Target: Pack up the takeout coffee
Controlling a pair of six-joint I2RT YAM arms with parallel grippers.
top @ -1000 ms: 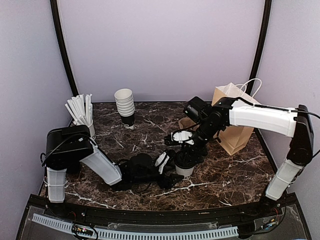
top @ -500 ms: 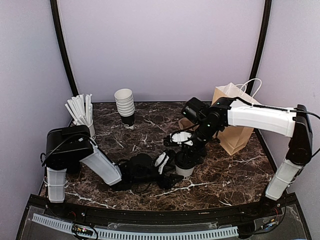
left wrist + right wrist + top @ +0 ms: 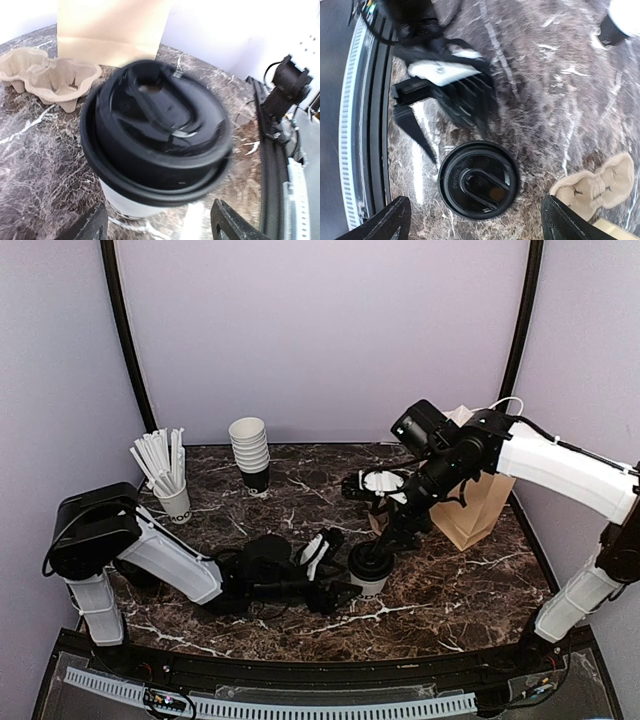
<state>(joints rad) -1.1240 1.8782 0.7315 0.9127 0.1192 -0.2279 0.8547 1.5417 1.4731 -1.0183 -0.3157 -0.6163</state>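
One takeout coffee [image 3: 368,568], a small white cup with a black lid, stands on the marble table [image 3: 470,590] front of centre. My left gripper [image 3: 338,575] lies low just left of it, open; in the left wrist view the cup [image 3: 150,135] stands between and ahead of the fingers [image 3: 235,225], not touching them. My right gripper [image 3: 390,540] hangs above and behind the cup, open and empty; its view looks straight down on the lid [image 3: 479,180]. The brown paper bag [image 3: 480,505] stands at the right rear.
A tan cardboard cup carrier [image 3: 50,75] lies between the cup and the bag, also in the right wrist view [image 3: 600,182]. A stack of lidless white cups [image 3: 249,452] and a white cup of white sticks [image 3: 165,478] stand at the back left.
My right gripper has risen off the cup's lid and pulled back up to the right. The left arm's upper part has shifted left; its gripper stays beside the cup.
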